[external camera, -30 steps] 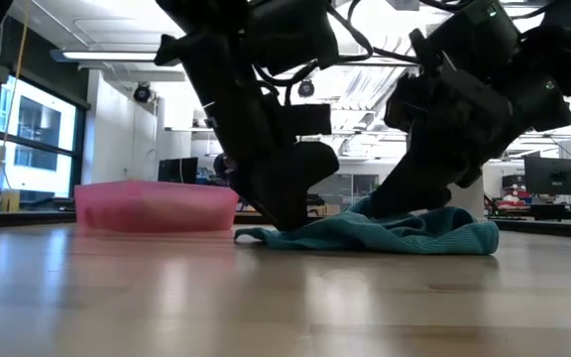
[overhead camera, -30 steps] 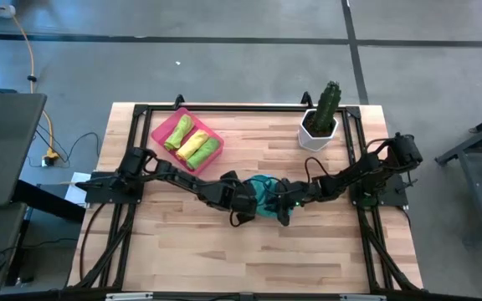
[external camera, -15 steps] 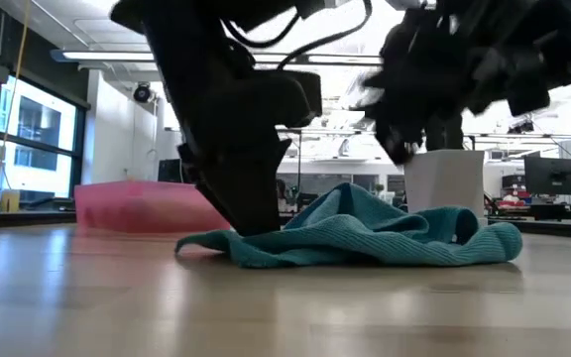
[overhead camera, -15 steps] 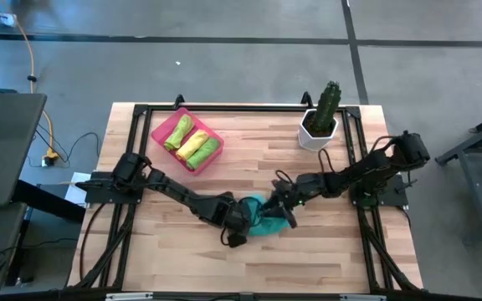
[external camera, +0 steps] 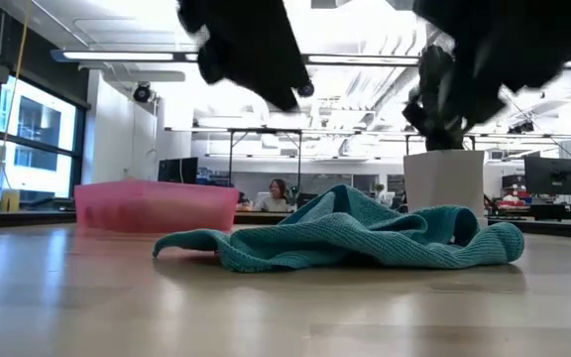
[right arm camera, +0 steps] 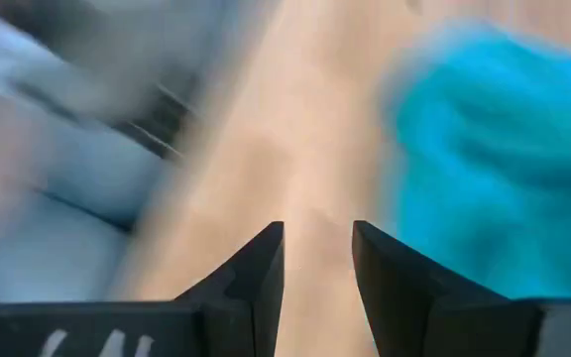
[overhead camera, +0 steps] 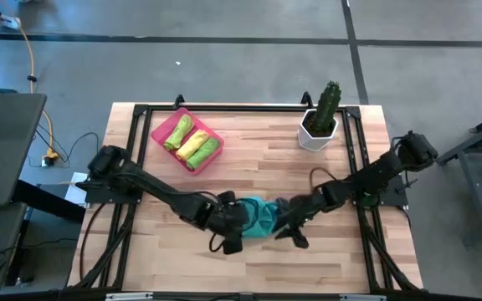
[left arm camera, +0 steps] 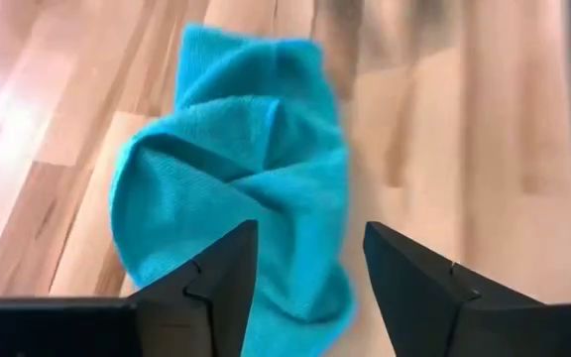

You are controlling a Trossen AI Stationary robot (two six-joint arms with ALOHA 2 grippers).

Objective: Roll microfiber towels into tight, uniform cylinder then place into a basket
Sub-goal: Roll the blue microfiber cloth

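Both arms have lifted off the teal towel [overhead camera: 258, 215], leaving it crumpled mid-table, well apart from the pink basket [overhead camera: 159, 131]; left gripper [left arm camera: 303, 260] open above it, right gripper [right arm camera: 317, 260] narrowly parted, empty. It wants spreading flat before any rolling

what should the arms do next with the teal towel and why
Probably lower both grippers to spread the teal towel flat. It lies crumpled on the table, unheld: the left gripper hangs open above it, and the right gripper, also open and empty, is beside it. Three rolled towels already sit in the pink basket, so this one still needs rolling.
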